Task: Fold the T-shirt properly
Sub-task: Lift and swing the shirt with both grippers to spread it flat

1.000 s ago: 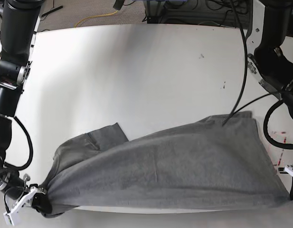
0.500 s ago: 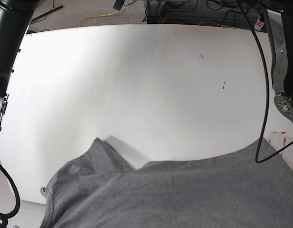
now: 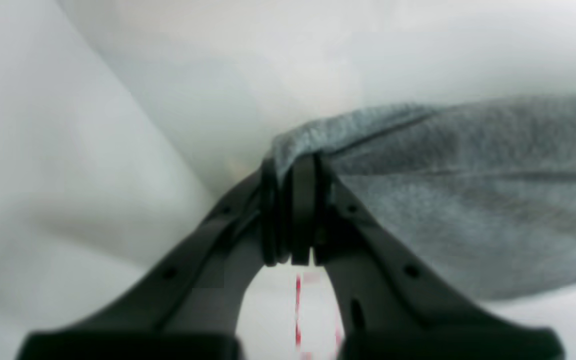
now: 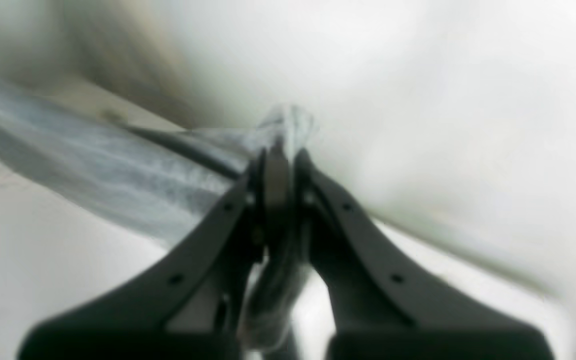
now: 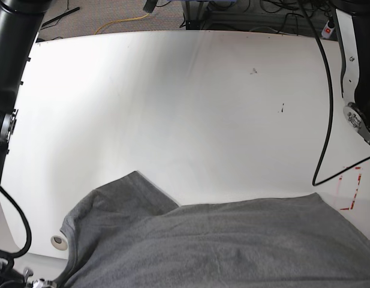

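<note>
Looks like some kind of robotics lab tbh. Two robot arms (image 5: 9, 60) over a big white table (image 5: 190, 120), loose cables (image 5: 122, 21) on the floor behind.

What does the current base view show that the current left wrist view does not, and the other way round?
Only the base view shows the yellow cable beyond the table's far edge, the round fitting near the table's edge, and the two dark arms.

Only the left wrist view shows the left gripper, shut on a bunched edge of the shirt.

Both show the grey T-shirt, the white table and the red marks on it.
</note>
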